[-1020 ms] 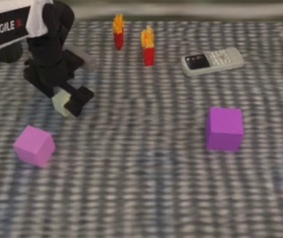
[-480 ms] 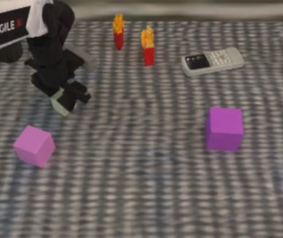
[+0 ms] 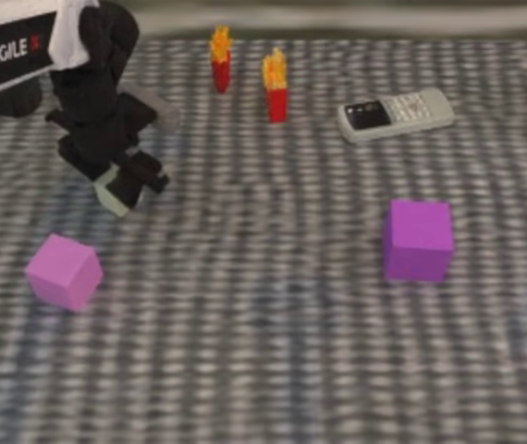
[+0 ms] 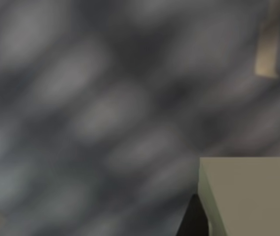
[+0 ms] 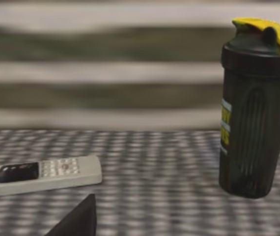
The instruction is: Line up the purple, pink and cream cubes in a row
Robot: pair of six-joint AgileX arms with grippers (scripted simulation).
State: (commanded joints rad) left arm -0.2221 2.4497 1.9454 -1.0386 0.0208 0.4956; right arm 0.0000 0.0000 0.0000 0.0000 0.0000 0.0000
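Grey-checked counter [image 3: 273, 370] is carrying all three cubes, well apart. At its left the left gripper [image 3: 123, 185] is pinching the cream cube [image 3: 109, 193] between its fingers — probably at the counter, though the height is hard to judge. Pink cube [image 3: 64, 271] is sitting near, purple cube [image 3: 418, 240] far right. Grasp looks done; next comes carrying cream toward a shared line. Right gripper is out of sight.

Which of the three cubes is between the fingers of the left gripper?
The cream cube, the smallest one, sits in the left gripper. The pink cube and purple cube lie free.
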